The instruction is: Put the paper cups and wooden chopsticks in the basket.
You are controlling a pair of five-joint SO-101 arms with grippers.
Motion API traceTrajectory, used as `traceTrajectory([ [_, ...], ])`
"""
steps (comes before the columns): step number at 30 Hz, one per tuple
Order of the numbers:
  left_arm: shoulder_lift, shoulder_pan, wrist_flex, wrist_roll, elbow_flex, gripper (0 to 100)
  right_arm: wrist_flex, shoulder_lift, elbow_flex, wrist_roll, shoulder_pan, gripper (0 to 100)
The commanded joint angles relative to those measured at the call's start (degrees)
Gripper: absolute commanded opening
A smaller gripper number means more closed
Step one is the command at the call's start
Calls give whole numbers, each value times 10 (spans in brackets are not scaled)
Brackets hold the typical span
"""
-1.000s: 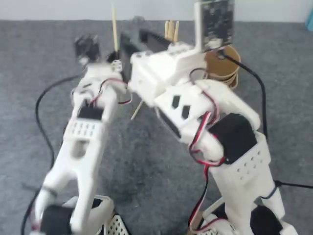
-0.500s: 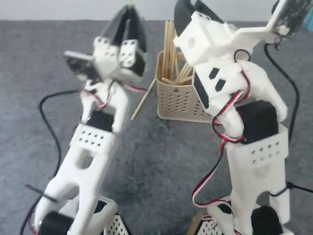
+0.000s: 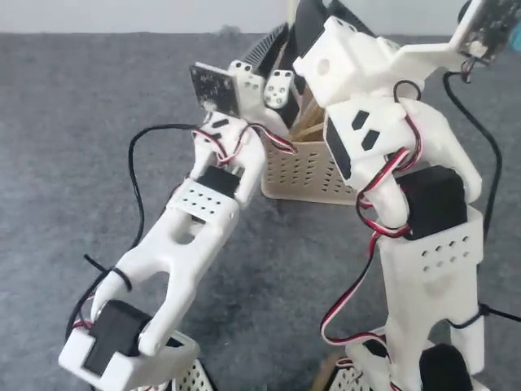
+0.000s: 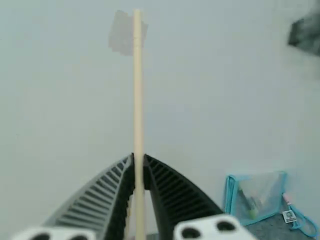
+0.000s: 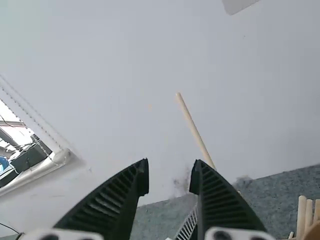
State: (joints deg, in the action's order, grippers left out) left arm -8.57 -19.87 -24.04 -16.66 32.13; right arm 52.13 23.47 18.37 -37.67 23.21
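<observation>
Pinches a chopstick upright in the raised left gripper; holds the right gripper up alongside, jaws parted.

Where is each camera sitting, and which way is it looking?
High view: sits above the table near the arms' bases, looking down at the basket; the left arm and right arm show.
Left wrist view: rides the left arm's wrist, facing the pale wall; the left claw shows, shut on a chopstick.
Right wrist view: rides the right arm's wrist, facing the wall too; the right claw shows, open.
Shared: both wrist views seem to see that same chopstick against the wall.
</observation>
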Motion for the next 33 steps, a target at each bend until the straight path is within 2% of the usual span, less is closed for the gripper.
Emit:
traceTrajectory([
  [1, 7, -8, -47, -4, 12, 12, -11, 9, 3, -4, -7, 140],
  [5, 4, 3, -49, -6, 33, 28, -11, 9, 2, -4, -7, 140],
  [8, 2, 4, -40, -8, 44, 109, -11, 9, 2, -4, -6, 140],
  [11, 2, 4, 36, -6, 37, 160, -11, 8, 2, -4, -6, 140],
  [13, -3, 4, 69, -4, 31, 164, -11, 8, 2, -4, -6, 140],
  [20, -134, 21, 91, -6, 46, 163, -11, 7, 2, -4, -3, 140],
  [22, -194, 30, 135, -6, 57, 163, -11, 7, 2, -4, -3, 140],
  [28, -351, 81, 338, -6, 60, 163, -11, 6, 2, -3, -2, 140],
  [33, -384, 99, 458, -6, 80, 163, -10, 4, 1, -3, -2, 140],
])
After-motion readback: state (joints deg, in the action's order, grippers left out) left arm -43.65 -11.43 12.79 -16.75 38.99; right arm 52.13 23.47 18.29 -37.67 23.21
